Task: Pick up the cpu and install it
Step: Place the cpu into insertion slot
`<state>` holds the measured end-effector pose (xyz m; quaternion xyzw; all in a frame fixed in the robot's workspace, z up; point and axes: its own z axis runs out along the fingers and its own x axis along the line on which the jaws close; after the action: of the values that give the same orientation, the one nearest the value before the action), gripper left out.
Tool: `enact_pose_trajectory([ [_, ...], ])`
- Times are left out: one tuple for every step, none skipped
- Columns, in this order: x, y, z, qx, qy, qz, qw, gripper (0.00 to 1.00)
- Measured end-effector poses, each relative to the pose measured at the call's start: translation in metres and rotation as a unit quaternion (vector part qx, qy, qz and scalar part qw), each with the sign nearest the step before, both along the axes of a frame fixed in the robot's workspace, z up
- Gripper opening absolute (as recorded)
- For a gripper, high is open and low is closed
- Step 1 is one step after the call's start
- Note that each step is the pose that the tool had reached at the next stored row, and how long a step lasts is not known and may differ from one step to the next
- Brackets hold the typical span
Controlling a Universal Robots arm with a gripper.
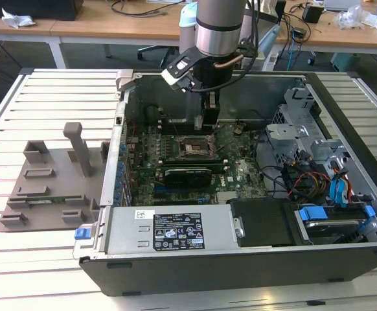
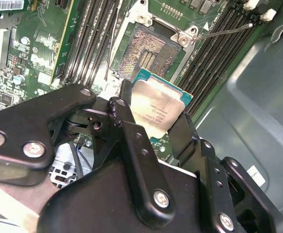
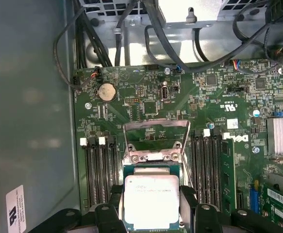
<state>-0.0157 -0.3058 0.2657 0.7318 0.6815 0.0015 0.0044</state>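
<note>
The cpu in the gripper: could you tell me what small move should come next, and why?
Probably a slow, level descent toward the open socket. The gripper is shut on the cpu, which hangs near the socket with the load frame raised; it looks not yet seated.

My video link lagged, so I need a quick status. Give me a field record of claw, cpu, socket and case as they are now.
claw: shut on cpu, lowered inside the open case
cpu: gripped by two opposite edges, metal top facing both wrist views, not seated
socket: bare, contacts exposed, frame lifted
cpu vs socket: close, offset to one side in the second wrist view; height gap cannot be judged
case: lying on its side, cover off, on slatted table
</note>
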Motion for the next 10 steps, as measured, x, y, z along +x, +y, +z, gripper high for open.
enact_pose_trajectory([
  [-0.0002,-0.0001,-0.0002,0.0,0.0,0.0,1.0,0.55],
  [-0.0016,-0.0007,-0.0016,0.0,0.0,0.001,1.0,0.55],
  [-0.0029,-0.0019,-0.0026,0.0,0.0,0.001,1.0,0.55],
  [-0.0045,-0.005,-0.0046,0.0,0.0,0.002,1.0,0.55],
  [-0.0045,-0.0059,-0.0054,0.0001,0.0,0.004,1.0,0.55],
  [-0.0045,-0.0061,-0.006,0.0002,0.0001,0.007,1.0,0.55],
  [-0.0046,-0.0064,-0.0069,0.0,0.0005,0.016,0.9999,0.55],
  [-0.0046,-0.0064,-0.0077,0.0,0.0007,0.025,0.9997,0.55],
  [-0.0046,-0.0064,-0.0083,0.0,0.0008,0.034,0.9994,0.55],
  [-0.0045,-0.0064,-0.009,-0.0002,0.0009,0.049,0.9988,0.55],
])
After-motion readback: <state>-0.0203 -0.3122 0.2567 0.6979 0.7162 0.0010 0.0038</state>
